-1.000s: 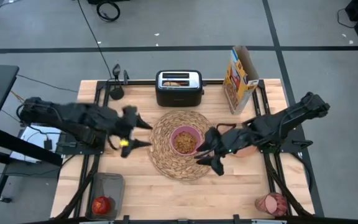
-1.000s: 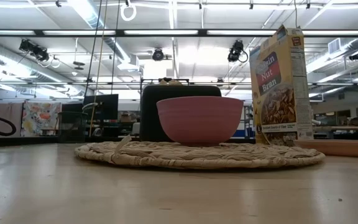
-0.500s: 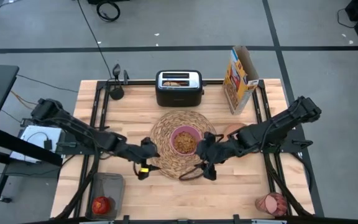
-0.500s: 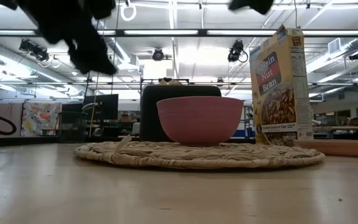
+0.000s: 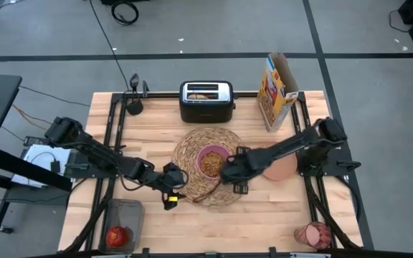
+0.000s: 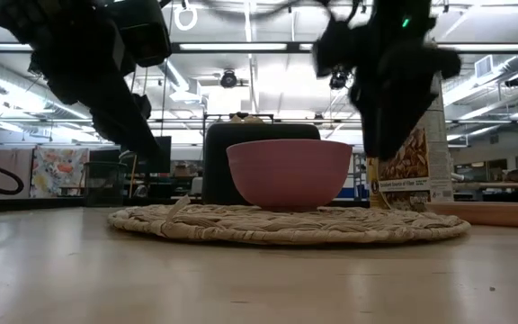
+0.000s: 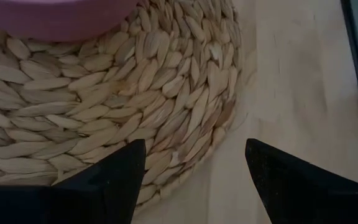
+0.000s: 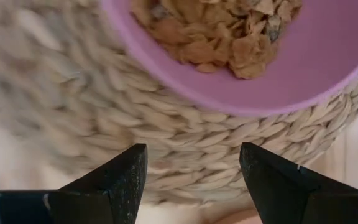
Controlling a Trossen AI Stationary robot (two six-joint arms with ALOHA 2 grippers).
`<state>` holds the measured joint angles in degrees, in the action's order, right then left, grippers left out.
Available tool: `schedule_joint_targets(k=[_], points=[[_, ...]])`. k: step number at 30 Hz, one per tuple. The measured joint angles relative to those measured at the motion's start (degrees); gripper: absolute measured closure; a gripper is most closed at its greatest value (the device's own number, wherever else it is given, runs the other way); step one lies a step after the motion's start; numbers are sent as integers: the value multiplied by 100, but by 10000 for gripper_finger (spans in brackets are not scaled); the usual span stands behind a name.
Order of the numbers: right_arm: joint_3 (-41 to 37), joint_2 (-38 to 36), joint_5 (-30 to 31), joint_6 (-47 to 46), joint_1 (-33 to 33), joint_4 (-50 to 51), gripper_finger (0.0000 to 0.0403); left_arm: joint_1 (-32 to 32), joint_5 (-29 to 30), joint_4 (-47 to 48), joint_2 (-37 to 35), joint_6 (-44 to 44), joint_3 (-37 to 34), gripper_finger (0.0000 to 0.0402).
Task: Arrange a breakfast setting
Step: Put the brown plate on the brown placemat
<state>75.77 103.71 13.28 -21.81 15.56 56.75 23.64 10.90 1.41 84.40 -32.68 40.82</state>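
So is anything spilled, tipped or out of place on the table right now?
Nothing looks spilled. The cereal sits inside the pink bowl, upright on the woven placemat. Both grippers, left and right, hang open at the placemat's edges, holding nothing.

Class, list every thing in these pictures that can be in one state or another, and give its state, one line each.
Bowl: holds cereal, on the placemat.
Placemat: flat on the table.
Plate: empty, beside the placemat.
Toaster: bread in the slot.
Cereal box: upright, top open.
Apple: in the mesh tray.
Tumbler: lying on its side.
Left pincer: open, empty.
Right pincer: open, empty.
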Motion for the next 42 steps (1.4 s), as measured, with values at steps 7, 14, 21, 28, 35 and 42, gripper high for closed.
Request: schedule_joint_targets(k=[7, 14, 21, 28, 35, 42], points=[[-1, 202, -85, 821, -309, -283, 144, 17, -48, 78, -207, -433, 0, 121], [0, -205, -274, 1189, -248, -612, 144, 13, -53, 51, -358, -446, 9, 121], [0, -248, -234, 1106, -346, -569, 144, -91, -52, 70, -357, -442, 7, 121], [-14, -248, -241, 1092, -381, -123, 144, -107, -59, 129, -587, -454, 0, 121], [-481, -246, -387, 1146, -498, -556, 144, -167, -56, 80, -1150, -463, 2, 121], [-380, -271, -784, 1576, -419, -999, 144, -442, 109, 68, -1860, -220, 4, 121]])
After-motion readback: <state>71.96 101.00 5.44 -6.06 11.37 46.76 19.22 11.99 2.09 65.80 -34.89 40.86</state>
